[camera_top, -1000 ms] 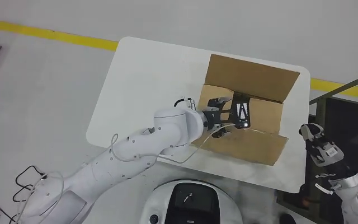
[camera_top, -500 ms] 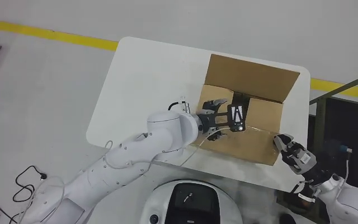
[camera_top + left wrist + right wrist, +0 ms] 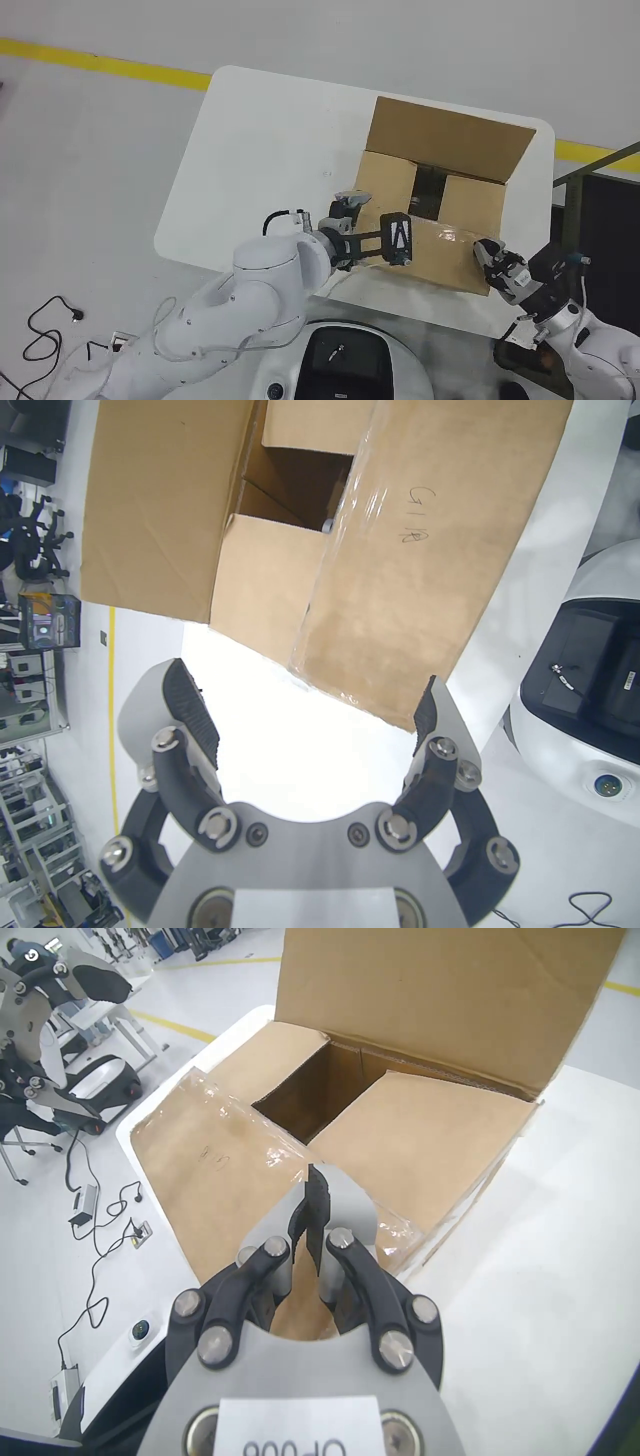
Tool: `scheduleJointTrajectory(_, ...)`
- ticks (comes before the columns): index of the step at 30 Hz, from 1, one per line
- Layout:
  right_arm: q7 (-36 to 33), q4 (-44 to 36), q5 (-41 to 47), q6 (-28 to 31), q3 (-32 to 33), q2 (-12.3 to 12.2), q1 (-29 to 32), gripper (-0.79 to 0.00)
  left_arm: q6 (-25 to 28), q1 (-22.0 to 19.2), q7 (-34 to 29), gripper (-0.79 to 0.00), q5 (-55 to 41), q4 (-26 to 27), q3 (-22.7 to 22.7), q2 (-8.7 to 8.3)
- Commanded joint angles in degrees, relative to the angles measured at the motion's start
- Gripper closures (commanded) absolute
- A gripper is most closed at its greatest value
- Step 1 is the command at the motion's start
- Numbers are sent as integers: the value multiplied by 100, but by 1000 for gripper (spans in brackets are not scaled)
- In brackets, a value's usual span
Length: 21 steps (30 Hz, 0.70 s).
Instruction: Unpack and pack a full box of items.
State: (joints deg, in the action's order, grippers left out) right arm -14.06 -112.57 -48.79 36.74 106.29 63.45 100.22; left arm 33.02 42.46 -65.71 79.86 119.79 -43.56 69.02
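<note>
The brown cardboard box has a matt, fibrous paper surface with corrugated cut edges. A strip of clear plastic tape on its near flap is glossy and wrinkled. The white table has a smooth top with a slight sheen. The left gripper carries black ribbed rubber pads on smooth grey metal fingers with bright metal screws.

White left arm: elbow bent, forearm extended forward. Grey, black-padded left gripper: fingers spread wide. Matching right gripper: finger pads pressed together, wrist angled inward.
</note>
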Motion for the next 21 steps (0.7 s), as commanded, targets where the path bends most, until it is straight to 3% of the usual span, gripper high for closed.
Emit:
scheduleJointTrajectory(1, -24, -7, -47, -46, -45, -2, -22, 0, -104, 168, -96, -785, 58, 125, -114, -29)
scheduleJointTrajectory(8, -47, -35, -101, -134, -132, -10, -58, 0, -643, 696, -772, -785, 574, 337, -451, -106)
scheduleJointTrajectory(13, 12, -95, -31, -168, -86, -16, -22, 0, -836, 843, -1094, -785, 569, 330, -499, -90)
scheduleJointTrajectory(14, 45, -121, 19, -179, -52, -16, -8, 0, -851, 847, -1157, -736, 579, 317, -498, -84)
scheduleJointTrajectory(16, 100, -197, 152, -182, 40, -18, 35, 0, -910, 847, -1381, -379, 592, 245, -489, -69)
scheduleJointTrajectory(17, 133, -240, 219, -193, 96, -19, 58, 0, -970, 843, -1482, -105, 574, 203, -479, -56)
scheduleJointTrajectory(18, 180, -285, 297, -210, 157, -18, 80, 0, -1050, 838, -1543, 0, 553, 162, -475, -42)
scheduleJointTrajectory(21, 365, -432, 457, -306, 413, -15, 137, 0, -1215, 822, -1676, 0, 497, 5, -436, -1)
